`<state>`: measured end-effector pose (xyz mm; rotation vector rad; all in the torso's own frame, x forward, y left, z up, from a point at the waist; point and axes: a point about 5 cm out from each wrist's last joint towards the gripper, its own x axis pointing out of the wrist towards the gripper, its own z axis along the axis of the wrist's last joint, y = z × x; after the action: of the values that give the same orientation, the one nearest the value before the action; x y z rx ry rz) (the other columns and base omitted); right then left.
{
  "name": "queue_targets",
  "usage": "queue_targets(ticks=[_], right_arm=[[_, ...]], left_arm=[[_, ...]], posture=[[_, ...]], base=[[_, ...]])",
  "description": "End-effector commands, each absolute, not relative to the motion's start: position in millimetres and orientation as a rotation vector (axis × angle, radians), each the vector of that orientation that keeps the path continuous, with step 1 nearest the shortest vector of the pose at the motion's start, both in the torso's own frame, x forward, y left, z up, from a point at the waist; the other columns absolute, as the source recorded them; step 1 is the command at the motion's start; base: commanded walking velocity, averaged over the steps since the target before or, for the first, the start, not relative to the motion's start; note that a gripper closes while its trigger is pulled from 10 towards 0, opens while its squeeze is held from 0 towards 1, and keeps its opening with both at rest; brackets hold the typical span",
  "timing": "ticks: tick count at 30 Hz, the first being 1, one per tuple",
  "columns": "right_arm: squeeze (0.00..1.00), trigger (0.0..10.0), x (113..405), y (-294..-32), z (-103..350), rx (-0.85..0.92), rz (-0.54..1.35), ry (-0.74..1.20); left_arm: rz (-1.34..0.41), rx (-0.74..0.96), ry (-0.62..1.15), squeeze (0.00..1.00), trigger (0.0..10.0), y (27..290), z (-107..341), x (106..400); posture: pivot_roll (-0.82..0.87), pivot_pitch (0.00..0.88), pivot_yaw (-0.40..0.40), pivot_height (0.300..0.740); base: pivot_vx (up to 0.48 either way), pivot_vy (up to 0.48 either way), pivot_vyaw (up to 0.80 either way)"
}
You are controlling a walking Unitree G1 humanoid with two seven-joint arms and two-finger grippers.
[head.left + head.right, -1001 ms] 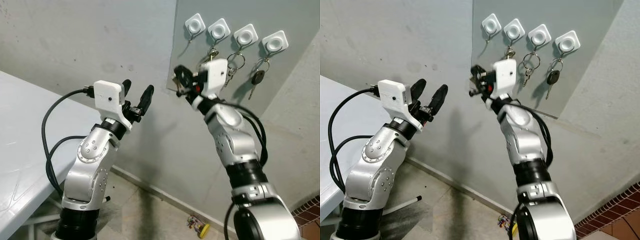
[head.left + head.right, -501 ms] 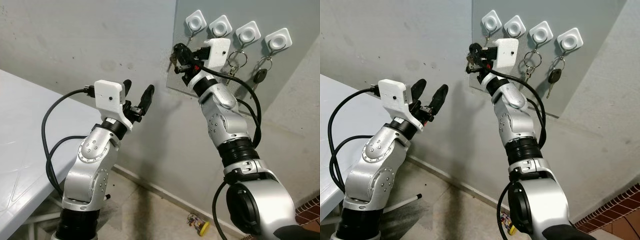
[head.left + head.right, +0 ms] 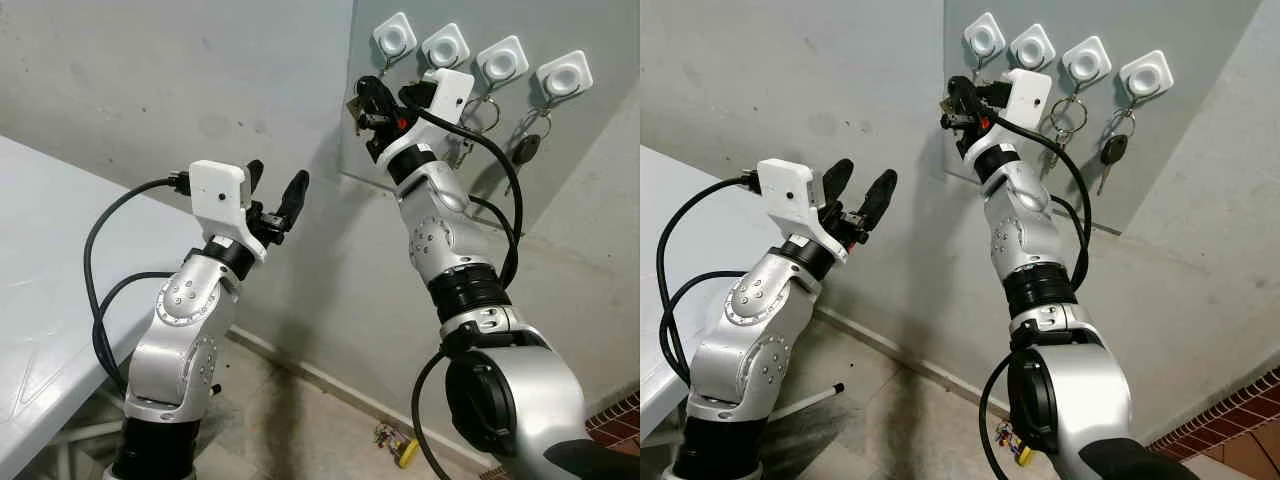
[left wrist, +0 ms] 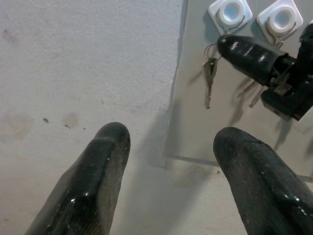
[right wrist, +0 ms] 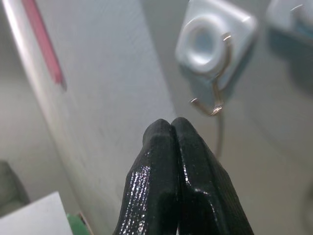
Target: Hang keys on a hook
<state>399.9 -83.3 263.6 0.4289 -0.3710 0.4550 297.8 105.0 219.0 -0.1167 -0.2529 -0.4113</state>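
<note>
Right gripper point(image 3: 362, 100) is raised against the grey wall panel point(image 3: 590, 150), its two black fingers point(image 5: 176, 166) pressed together with no gap between the tips. A small bunch of keys point(image 4: 209, 81) hangs on a ring from the fingertip in the left wrist view, the blades pointing down flat against the panel; whether the fingers truly pinch the ring or it merely loops the tip I cannot tell. The keys sit just below the first hook point(image 3: 394, 38), the leftmost of four white square hooks in a row. Its bent wire point(image 5: 217, 88) lies close ahead of the closed fingertips in the right wrist view, apart from them. The second hook point(image 3: 445, 44) is partly behind the wrist's white camera housing. The third hook point(image 3: 502, 60) holds a key ring with small keys point(image 3: 1070, 115), and the fourth hook point(image 3: 565, 78) carries a black-headed car key point(image 3: 1112, 152). Left gripper point(image 3: 272, 195) is held up well to the left of the panel, fingers spread wide and holding nothing, before the bare plaster wall point(image 3: 150, 90). A white table point(image 3: 40, 300) stands at the left.
</note>
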Motion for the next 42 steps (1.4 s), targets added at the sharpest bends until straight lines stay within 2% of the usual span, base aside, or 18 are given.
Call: queue_targets(ticks=[1,16,28,42], right_arm=[[0.0,10.0,401,-85,275,0.453,0.455,-0.41],[0.0,10.0,402,-87,281,0.496,0.461,-0.446],[0.0,10.0,402,-82,275,0.464,0.494,-0.422],[0.0,10.0,399,-88,291,0.538,0.503,-0.517]], left_arm=[[-0.416,-0.117,-0.26,0.0,10.0,104,223,296],[-0.415,-0.115,-0.259,0.0,10.0,104,223,297],[-0.41,-0.115,-0.26,0.0,10.0,104,223,298],[-0.411,-0.114,-0.26,0.0,10.0,105,224,299]], posture=[[-0.08,0.058,-0.036,0.74],[-0.08,0.058,-0.034,0.74],[-0.08,0.057,-0.036,0.74],[-0.08,0.057,-0.031,0.74]], base=[[0.0,0.0,0.0],[0.0,0.0,0.0],[0.0,0.0,0.0],[0.0,0.0,0.0]])
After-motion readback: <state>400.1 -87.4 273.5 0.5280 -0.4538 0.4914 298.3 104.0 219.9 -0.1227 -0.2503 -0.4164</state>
